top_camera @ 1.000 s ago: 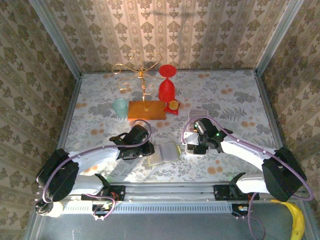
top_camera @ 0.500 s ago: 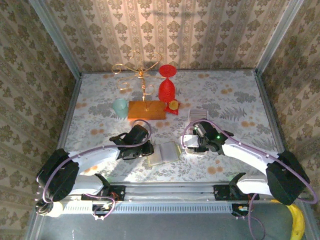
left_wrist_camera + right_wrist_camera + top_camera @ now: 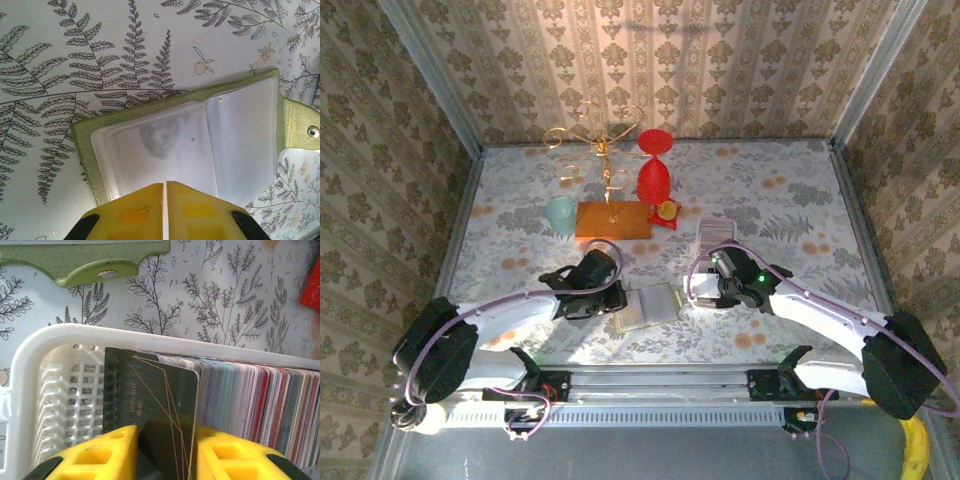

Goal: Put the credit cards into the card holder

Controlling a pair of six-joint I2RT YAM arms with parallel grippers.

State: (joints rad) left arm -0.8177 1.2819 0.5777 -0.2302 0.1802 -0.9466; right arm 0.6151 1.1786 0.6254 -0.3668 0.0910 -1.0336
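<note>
Fern-printed surface (image 3: 800,200) inside wallpapered walls. The green card holder (image 3: 190,135) lies open, sleeves up to take cards. The left gripper (image 3: 165,200) sits at its near edge, jaws together, probably steadying it. The credit cards (image 3: 250,395) stand packed in a white basket (image 3: 30,365). The right gripper (image 3: 167,450) has its jaws closing on the end dark card (image 3: 155,405), likely to lift it.

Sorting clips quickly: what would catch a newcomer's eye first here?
The right tool closing on a dark card in a crammed white basket, right of centre. Mid-table, near the front, an open green card holder lies under the shut left tool, and a red goblet stands at the back.
</note>
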